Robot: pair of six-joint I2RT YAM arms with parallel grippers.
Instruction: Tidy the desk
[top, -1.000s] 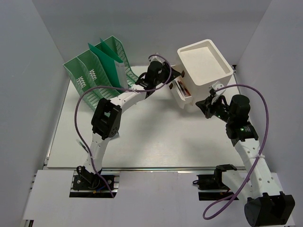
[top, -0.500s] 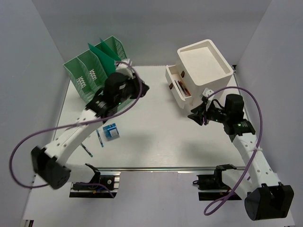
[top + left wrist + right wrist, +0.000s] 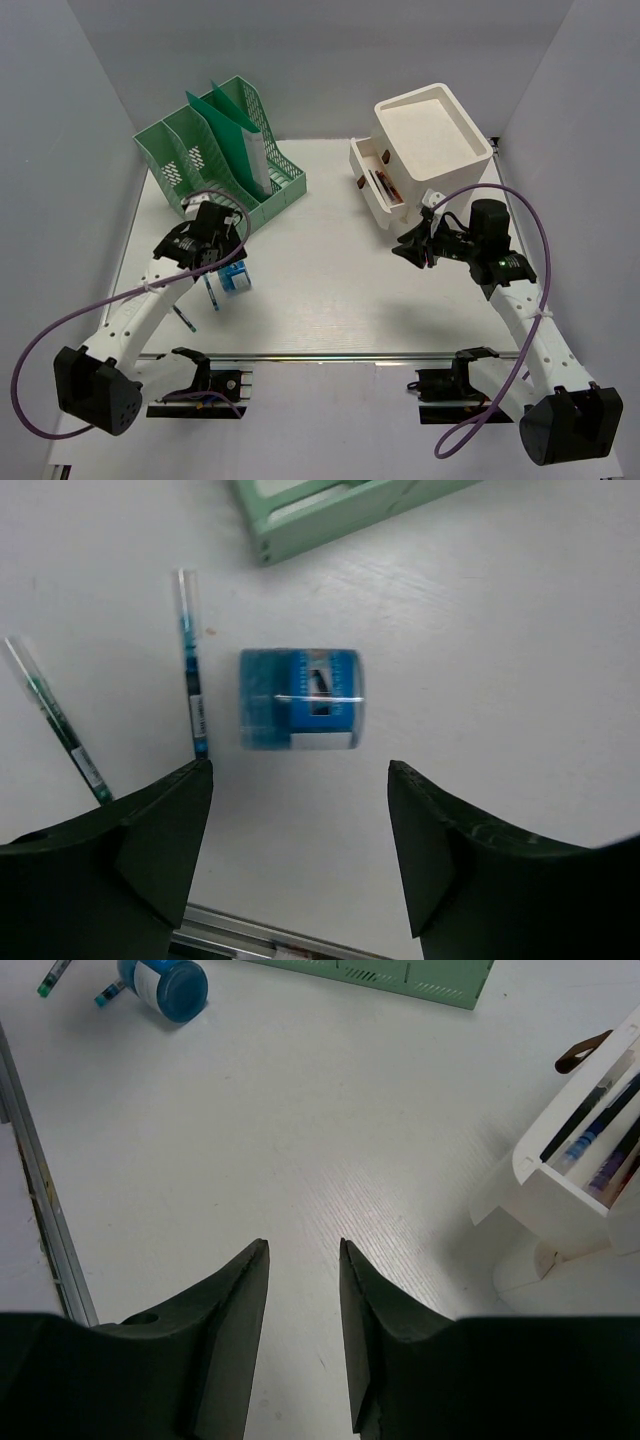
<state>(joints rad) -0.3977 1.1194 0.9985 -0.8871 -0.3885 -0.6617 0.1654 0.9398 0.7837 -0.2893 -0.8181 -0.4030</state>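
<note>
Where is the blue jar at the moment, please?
The jar lies on the desk's left side in the top view, under the left gripper, right of two pens.

The desk is a flat, white, rail-edged tabletop.

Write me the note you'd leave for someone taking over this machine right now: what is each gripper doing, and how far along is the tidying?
Grippers: the left gripper is open and empty, hovering over the blue container. The right gripper has its jaws slightly apart and is empty, above bare desk near the white drawer box.
Done: pen-like items lie in the open drawer. The green file rack stands at the back left.
Left: the blue container and two loose pens beside it lie on the desk, and the drawer is open.
</note>
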